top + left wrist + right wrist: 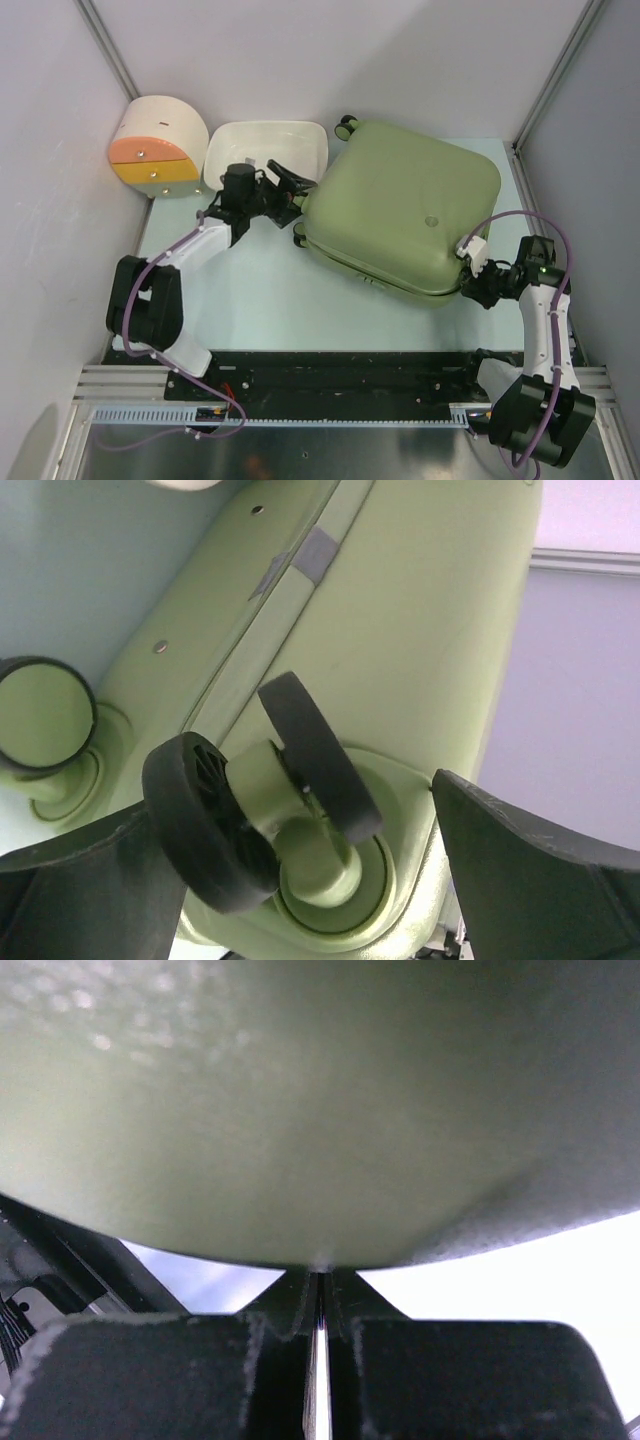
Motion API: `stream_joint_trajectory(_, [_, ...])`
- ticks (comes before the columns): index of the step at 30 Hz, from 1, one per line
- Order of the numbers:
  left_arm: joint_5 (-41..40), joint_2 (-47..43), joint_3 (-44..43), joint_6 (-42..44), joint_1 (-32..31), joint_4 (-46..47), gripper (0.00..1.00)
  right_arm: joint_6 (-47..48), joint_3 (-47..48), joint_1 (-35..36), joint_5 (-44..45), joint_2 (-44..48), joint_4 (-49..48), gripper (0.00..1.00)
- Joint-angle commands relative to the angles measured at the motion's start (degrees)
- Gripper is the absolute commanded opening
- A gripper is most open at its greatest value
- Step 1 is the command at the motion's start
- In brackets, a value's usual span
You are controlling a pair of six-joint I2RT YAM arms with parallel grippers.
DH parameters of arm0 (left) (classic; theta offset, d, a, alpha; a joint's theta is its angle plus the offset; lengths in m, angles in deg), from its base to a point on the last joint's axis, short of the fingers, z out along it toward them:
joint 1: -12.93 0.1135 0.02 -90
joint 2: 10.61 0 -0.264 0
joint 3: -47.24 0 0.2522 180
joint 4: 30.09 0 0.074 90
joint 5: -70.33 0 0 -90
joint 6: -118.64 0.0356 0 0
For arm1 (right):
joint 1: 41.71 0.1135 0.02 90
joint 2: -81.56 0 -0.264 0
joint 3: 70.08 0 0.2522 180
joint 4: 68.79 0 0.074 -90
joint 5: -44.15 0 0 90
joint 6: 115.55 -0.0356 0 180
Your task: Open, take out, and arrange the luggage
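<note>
The olive-green luggage (405, 205) lies flat and closed on the table, turned at an angle. My left gripper (293, 193) is open at its left corner, one finger on each side of a black twin caster wheel (260, 800) without clamping it. A second wheel (45, 715) shows further left. In the left wrist view the luggage (400, 630) shell and its seam fill the frame around the left gripper (300, 810). My right gripper (472, 283) is shut and empty, its tips pressed against the near right corner. The right wrist view shows the right gripper (320, 1278) touching the curved luggage (320, 1110) shell.
A white rectangular tub (265, 150) stands just behind the left gripper, touching the luggage's left side. A round cream drawer box (158, 145) with an orange front sits in the far left corner. Walls and metal posts close in both sides. Black mounting rails (340, 370) run along the near edge.
</note>
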Motion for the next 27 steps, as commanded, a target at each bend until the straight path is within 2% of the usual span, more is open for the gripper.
stream_joint_trajectory(1, [2.0, 1.3, -2.6, -0.3, -0.2, 6.6, 0.87, 0.4, 3.0, 1.0, -5.6, 1.8, -2.2, 0.00])
stream_joint_trajectory(3, [2.4, 1.5, -2.0, -0.3, 0.2, 6.9, 0.79, 0.2, 3.0, 0.8, -5.5, 1.9, -2.5, 0.00])
stream_joint_trajectory(4, [2.6, 1.5, -1.6, -0.2, 0.4, 6.9, 0.69, -0.2, 3.0, 0.7, -5.5, 1.9, -2.7, 0.00])
stream_joint_trajectory(6, [3.2, 1.4, -0.5, 0.2, 1.4, 7.3, 0.58, -1.5, 3.1, 0.2, -4.9, 1.7, -3.8, 0.00])
stream_joint_trajectory(7, [3.4, 1.3, -0.1, 0.6, 1.7, 7.5, 0.41, -1.7, 3.0, -0.1, -4.9, 1.6, -4.2, 0.00])
stream_joint_trajectory(8, [3.6, 1.1, 0.3, 1.0, 2.1, 7.5, 0.33, -1.7, 3.1, -1.2, -5.0, 1.6, -5.0, 0.00])
stream_joint_trajectory(9, [4.6, 1.1, 1.2, 1.4, 3.1, 7.5, 0.21, -2.0, 3.0, -1.9, -4.9, 1.5, -5.5, 0.00])
stream_joint_trajectory(12, [6.6, 0.4, 3.5, 2.4, 5.6, 7.5, 0.03, -1.8, 3.1, -5.2, -4.9, 1.2, -8.1, 0.00])
stream_joint_trajectory(13, [7.0, 0.1, 4.0, 3.1, 6.2, 7.5, 0.00, -1.7, 3.0, -6.2, -5.1, 0.6, -9.0, 0.00])
stream_joint_trajectory(19, [10.1, 0.3, 5.7, 10.3, 10.4, 4.8, 0.00, -1.8, 5.3, -11.9, -7.0, -5.6, -18.0, 0.00])
stream_joint_trajectory(23, [10.6, 2.0, 3.2, 15.1, 11.3, 1.9, 0.00, -3.6, 10.3, -13.9, -8.0, -14.9, -27.3, 0.00])
stream_joint_trajectory(27, [10.0, 4.0, 0.1, 18.0, 11.6, 1.1, 0.00, -3.6, 15.1, -15.5, -9.6, -22.9, -32.8, 0.00])
